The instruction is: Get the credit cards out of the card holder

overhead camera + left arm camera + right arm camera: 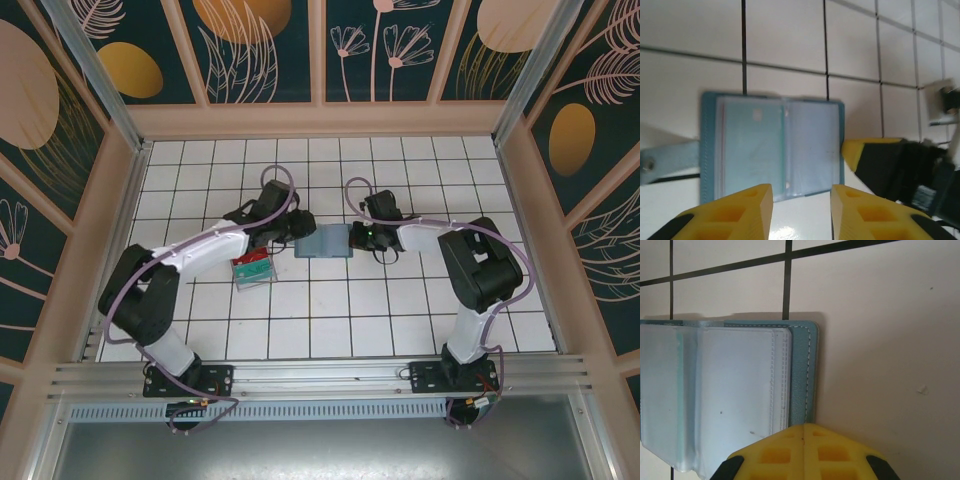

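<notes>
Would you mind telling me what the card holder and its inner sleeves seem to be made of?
Card holder: likely soft faux leather, matte teal, with a stitched edge. Inner sleeves: probably clear plastic film, see-through and slightly glossy, with seamed borders.

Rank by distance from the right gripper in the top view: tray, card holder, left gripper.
1. card holder: at the right gripper tips, on its left.
2. left gripper: at the holder's opposite edge.
3. tray: farthest, out to the left.
</notes>
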Motion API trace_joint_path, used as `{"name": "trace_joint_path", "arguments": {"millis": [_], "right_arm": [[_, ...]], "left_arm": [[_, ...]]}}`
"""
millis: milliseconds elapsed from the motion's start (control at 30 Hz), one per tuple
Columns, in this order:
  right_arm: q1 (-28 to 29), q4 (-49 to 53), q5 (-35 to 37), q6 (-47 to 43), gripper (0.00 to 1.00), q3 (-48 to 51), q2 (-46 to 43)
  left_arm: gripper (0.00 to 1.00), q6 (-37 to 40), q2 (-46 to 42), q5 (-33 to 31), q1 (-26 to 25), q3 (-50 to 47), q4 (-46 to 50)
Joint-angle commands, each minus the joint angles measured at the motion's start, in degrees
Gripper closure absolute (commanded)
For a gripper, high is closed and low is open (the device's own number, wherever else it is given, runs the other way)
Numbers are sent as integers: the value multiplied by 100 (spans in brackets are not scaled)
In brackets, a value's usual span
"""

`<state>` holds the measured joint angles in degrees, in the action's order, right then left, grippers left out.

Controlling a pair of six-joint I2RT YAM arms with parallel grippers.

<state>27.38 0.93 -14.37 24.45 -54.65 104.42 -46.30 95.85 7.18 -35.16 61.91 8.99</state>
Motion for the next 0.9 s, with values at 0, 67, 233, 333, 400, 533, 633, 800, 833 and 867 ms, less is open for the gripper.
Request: {"name": "trace_joint_path", "arguments": {"millis": [0, 67, 233, 333, 400, 533, 633, 800, 833, 867], "right_arm": [[53, -66, 81, 100, 100, 119, 108], [57, -66, 58, 97, 100, 127, 100], [57, -58, 22, 120, 100, 106, 88], [58, -54, 6, 144, 100, 104, 92], [57, -36, -29, 138, 100, 98, 102], [63, -37, -31, 142, 100, 117, 112], [57, -50, -57, 148, 100, 113, 122], [62, -50, -74, 153, 100, 96, 128], [57, -50, -83, 148, 100, 95, 132], [57, -56, -88, 148, 100, 87, 136]], "left_arm": [[61, -244, 197, 56, -18, 32, -161], [58, -227, 412, -98, -22, 85, -55], [62, -164, 827, -280, -18, 251, 173], [63, -188, 941, -449, -18, 264, 190], [63, -161, 1010, -499, -18, 316, 220], [62, -107, 1191, -625, -18, 444, 372], [62, -75, 1306, -552, -19, 445, 390], [62, -19, 1401, -551, -18, 441, 481], [62, -23, 1414, -544, -19, 449, 489], [62, -11, 1432, -544, -18, 460, 498]]}}
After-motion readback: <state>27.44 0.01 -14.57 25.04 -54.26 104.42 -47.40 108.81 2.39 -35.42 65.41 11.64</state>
